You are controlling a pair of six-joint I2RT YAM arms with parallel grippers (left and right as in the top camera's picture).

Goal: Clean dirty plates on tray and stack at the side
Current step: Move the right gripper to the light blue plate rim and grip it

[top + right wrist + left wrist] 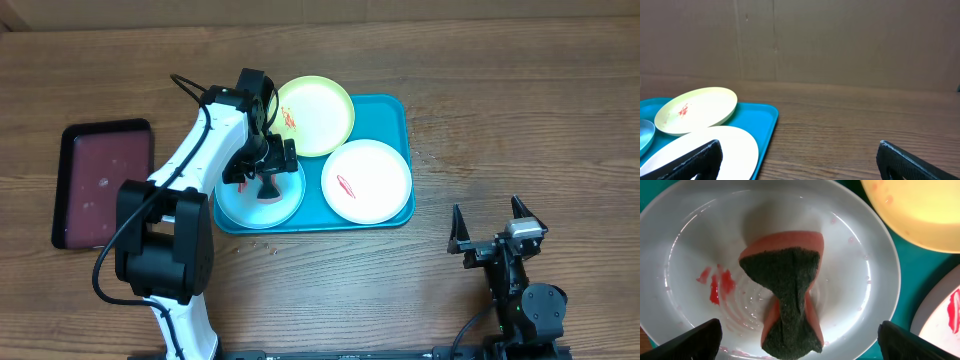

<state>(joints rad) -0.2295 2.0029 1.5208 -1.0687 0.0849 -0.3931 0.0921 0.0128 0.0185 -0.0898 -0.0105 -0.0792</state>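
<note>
The turquoise tray [390, 110] holds three plates. The light blue plate [235, 205] is at the front left, the yellow-green plate [318, 115] at the back, and the white plate [367, 180] at the right. The last two carry red smears. My left gripper [265, 160] hangs open over the light blue plate [850, 280]. A twisted orange and dark green sponge [787, 280] lies on it between the spread fingers [797, 342], beside a red smear. My right gripper [492, 222] is open and empty over the bare table, right of the tray [755, 115].
A maroon tray with a black rim [105, 185] lies at the far left of the wooden table. The yellow-green plate [697, 110] and the white plate [715, 150] show at the left of the right wrist view. A brown wall stands behind the table.
</note>
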